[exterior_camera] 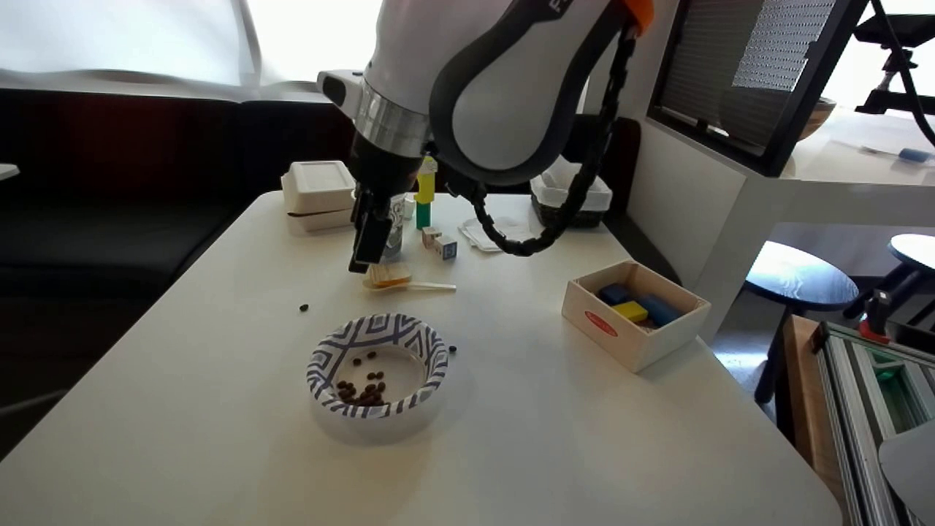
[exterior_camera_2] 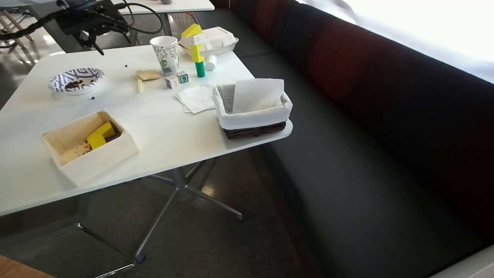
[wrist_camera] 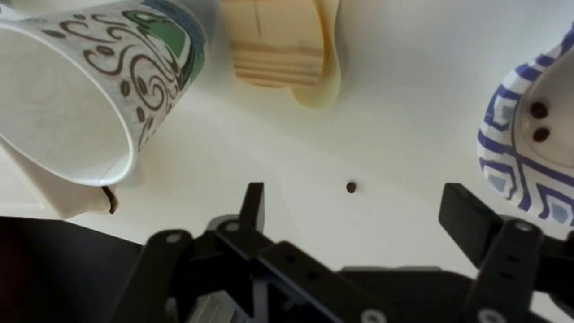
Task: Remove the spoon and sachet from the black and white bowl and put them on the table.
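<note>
The gripper (wrist_camera: 352,197) is found released, jaws spread wide, above the smooth, pale table (exterior_camera: 526,431), on which the tan sachet (exterior_camera: 389,274), streaked like wood grain, is observed partly overlapping the slender cream spoon (exterior_camera: 431,286), both set apart from the round, geometrically patterned bowl (exterior_camera: 436,359) holding dark beans (exterior_camera: 371,399).

A wooden box (exterior_camera_2: 102,160) (coloured blocks (exterior_camera_2: 97,141) inside) stands apart from a lined basket (exterior_camera_2: 252,121).

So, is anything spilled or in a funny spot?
Yes, maybe spilled: one dark bean-like bit and a second dark bit lie on the table, outside the patterned bowl. They look like strays because matching bits are inside it.
</note>
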